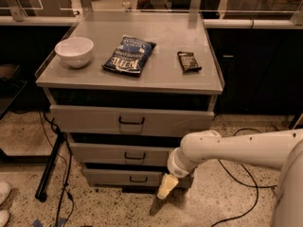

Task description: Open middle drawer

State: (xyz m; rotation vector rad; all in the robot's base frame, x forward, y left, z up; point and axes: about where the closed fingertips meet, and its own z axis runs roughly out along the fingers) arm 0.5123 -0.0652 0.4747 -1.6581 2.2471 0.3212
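Observation:
A grey metal cabinet has three stacked drawers. The middle drawer [118,153] has a flat grey front with a small black wire pull [135,156] and sits pushed in between the taller top drawer [128,120] and the bottom drawer [128,177]. My gripper [166,187] hangs low at the right end of the bottom drawer's front, its cream fingers pointing down toward the floor. It is below and to the right of the middle drawer's pull and holds nothing that I can see.
On the cabinet top [161,77] stand a white bowl [74,51], a dark chip bag [129,55] and a small dark bar [189,61]. Cables [61,197] and a black stand leg [49,162] lie on the speckled floor at left. Dark counters stand behind.

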